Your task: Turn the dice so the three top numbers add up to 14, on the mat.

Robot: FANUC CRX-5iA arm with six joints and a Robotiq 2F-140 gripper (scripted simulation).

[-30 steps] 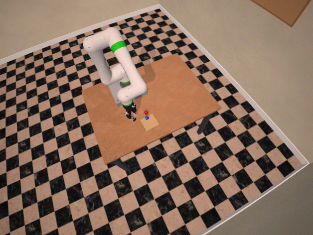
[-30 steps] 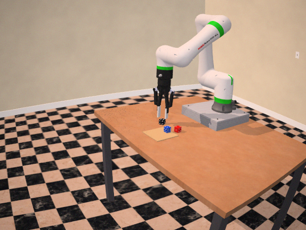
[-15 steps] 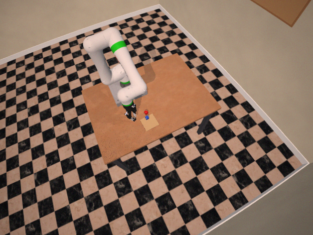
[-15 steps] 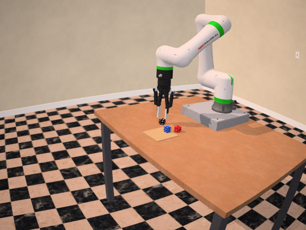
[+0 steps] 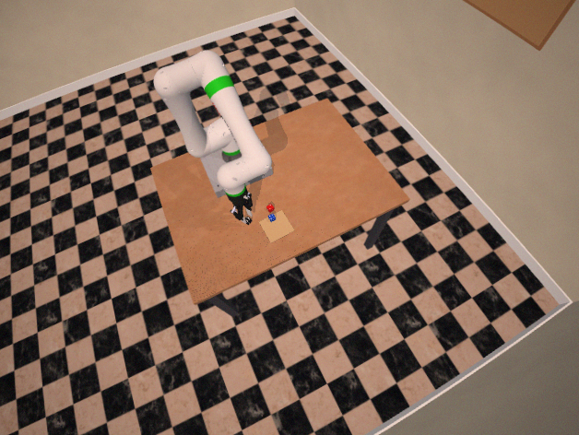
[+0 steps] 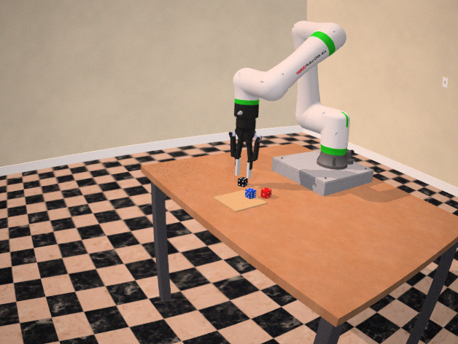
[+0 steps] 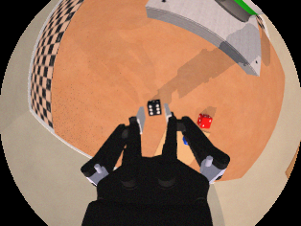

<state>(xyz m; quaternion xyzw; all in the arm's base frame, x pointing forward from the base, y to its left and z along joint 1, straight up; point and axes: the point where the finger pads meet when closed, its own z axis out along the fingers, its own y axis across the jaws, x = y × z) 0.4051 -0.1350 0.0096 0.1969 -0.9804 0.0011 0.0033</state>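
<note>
A tan mat [image 6: 239, 200] lies flat on the table near its edge. A blue die [image 6: 250, 192] sits at the middle of the mat's far edge. A red die [image 6: 265, 192] lies on the bare table just beside it, off the mat. A black die [image 6: 242, 181] lies on the table behind the mat, off it. My gripper [image 6: 243, 173] points straight down just above the black die, its fingers partly open with a gap of about the die's width and nothing between them. In the wrist view the black die [image 7: 153, 107] shows just beyond the fingertips, with the red die [image 7: 204, 121] to the right.
The robot's grey base plate [image 6: 321, 172] stands on the table behind and to the right of the dice. The table's left edge runs close to the mat [image 5: 277, 226]. In the overhead view the blue die [image 5: 271, 217] and red die [image 5: 269, 207] sit right of the gripper [image 5: 244, 217].
</note>
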